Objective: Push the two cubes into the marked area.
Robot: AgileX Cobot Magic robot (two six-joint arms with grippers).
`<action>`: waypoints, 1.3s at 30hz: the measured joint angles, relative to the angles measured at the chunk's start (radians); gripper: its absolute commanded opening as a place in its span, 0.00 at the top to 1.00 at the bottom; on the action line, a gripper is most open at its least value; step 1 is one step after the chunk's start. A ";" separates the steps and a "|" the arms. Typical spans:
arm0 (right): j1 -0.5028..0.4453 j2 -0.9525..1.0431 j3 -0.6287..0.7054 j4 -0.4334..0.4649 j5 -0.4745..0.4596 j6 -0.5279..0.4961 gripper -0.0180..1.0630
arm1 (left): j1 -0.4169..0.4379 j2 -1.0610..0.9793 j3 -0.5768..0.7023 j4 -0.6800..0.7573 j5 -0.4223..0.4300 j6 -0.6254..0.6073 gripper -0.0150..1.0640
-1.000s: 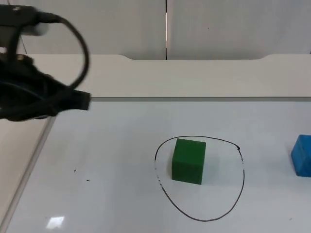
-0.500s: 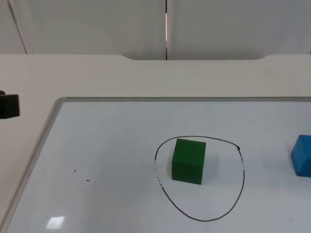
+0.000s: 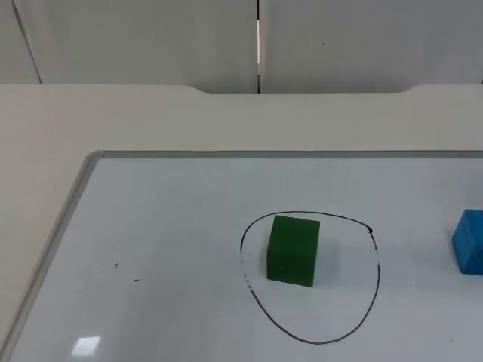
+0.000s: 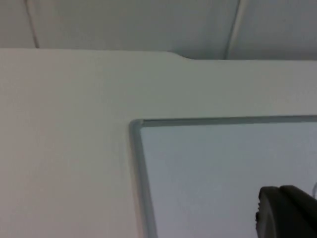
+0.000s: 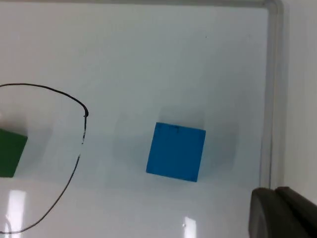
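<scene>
A green cube (image 3: 293, 250) stands inside the black hand-drawn loop (image 3: 375, 279) on the whiteboard, toward the loop's upper left. A blue cube (image 3: 469, 241) sits outside the loop at the board's right side. In the right wrist view the blue cube (image 5: 176, 151) lies a short way ahead of my right gripper (image 5: 285, 213), between the loop line (image 5: 79, 144) and the board's right frame; a slice of the green cube (image 5: 11, 152) shows too. My left gripper (image 4: 287, 214) hovers off to the left of the board, well away from both cubes.
The whiteboard's metal frame (image 3: 72, 204) runs along its left and far sides, and its corner (image 4: 134, 124) appears in the left wrist view. Bare white table top (image 3: 226, 121) lies beyond it, up to the grey partition wall (image 3: 151, 38).
The left arm has drawn back to the left and left the top view. Neither cube has moved.
</scene>
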 measured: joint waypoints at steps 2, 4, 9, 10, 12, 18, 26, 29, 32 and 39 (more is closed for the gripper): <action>0.012 0.018 0.000 -0.012 -0.008 0.011 0.98 | 0.040 -0.012 0.000 0.005 0.006 -0.010 0.99; 0.036 0.058 0.012 -0.035 -0.051 0.052 0.98 | 0.104 -0.029 0.000 0.011 0.027 -0.030 0.99; 0.068 0.160 0.027 -0.049 -0.144 0.081 0.98 | 0.159 -0.065 0.001 0.033 0.058 -0.038 0.99; 0.074 0.188 0.027 -0.049 -0.167 0.083 0.98 | 0.159 -0.076 0.001 0.050 0.064 -0.039 0.99; 0.078 0.253 0.029 -0.049 -0.207 0.085 0.98 | 0.163 -0.109 0.001 0.067 0.083 -0.039 0.99; 0.082 0.389 0.031 -0.070 -0.277 0.085 0.98 | 0.163 -0.247 -0.049 0.097 0.146 -0.041 0.99; 0.082 0.409 0.031 -0.083 -0.301 0.093 0.98 | 0.163 -0.327 -0.061 0.121 0.236 -0.041 0.99; 0.079 0.409 0.031 -0.143 -0.295 0.151 0.98 | 0.163 -0.327 -0.061 0.121 0.236 -0.041 0.99; 0.074 0.409 0.031 -0.187 -0.284 0.197 0.98 | 0.163 -0.327 -0.061 0.121 0.236 -0.041 0.99; 0.072 0.448 0.055 -0.304 -0.277 0.337 0.98 | 0.163 -0.327 -0.061 0.133 0.236 -0.041 0.99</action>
